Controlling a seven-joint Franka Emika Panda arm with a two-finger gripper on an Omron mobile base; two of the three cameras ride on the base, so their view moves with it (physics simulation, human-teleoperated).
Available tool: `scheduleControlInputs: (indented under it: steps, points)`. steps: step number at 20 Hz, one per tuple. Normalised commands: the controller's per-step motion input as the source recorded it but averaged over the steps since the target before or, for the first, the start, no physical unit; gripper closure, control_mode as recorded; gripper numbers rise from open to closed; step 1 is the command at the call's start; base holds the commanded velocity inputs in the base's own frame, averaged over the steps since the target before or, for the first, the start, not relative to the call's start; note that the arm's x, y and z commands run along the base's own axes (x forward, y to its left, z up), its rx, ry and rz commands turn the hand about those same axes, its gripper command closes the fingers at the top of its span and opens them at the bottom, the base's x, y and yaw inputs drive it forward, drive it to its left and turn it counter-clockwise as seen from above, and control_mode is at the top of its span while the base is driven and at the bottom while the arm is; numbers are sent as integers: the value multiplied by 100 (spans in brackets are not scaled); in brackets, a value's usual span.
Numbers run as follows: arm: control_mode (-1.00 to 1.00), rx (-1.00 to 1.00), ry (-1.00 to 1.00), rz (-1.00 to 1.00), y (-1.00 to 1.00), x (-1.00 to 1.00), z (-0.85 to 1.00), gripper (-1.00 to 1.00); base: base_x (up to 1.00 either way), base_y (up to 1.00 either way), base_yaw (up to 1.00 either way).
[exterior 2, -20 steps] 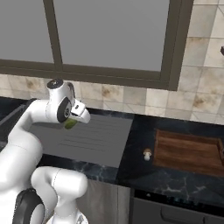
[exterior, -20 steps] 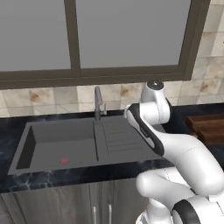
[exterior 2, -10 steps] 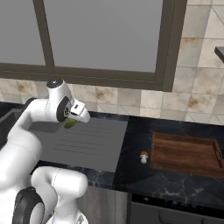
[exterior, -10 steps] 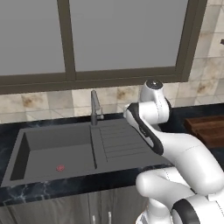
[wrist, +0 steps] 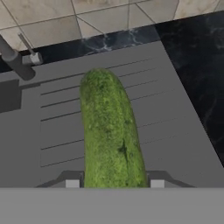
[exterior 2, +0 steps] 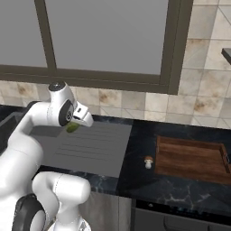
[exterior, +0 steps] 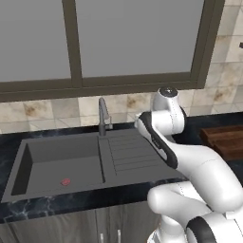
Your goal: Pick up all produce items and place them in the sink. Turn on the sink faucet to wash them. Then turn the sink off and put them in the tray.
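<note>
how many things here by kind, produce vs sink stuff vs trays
Produce: 2, the cucumber in the gripper and the mushroom on the counter
Sink fixtures: 2, the sink and the faucet
Trays: 1, the wooden tray
Total: 5

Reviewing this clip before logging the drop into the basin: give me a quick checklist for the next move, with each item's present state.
1. Cucumber held between the claw fingers: ok.
2. Cucumber above the sink basin: not ok, it hangs over the ridged drainboard.
3. Basin free to receive it: ok.
4. Faucet off, no water running: ok.
5. Mushroom collected: not ok, it stands on the counter beside the tray.
</note>
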Motion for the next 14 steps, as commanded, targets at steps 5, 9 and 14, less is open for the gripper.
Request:
scheduleControlInputs:
  steps: [5,9,14]
  points:
    - [-100,-5,-7,5,49,-49,0,100,0,0,0]
    - [-100,-17,-1,8,100,-44,0,100,0,0,0]
    - [-100,-20,1,9,100,-20,-3,100,0,0,0]
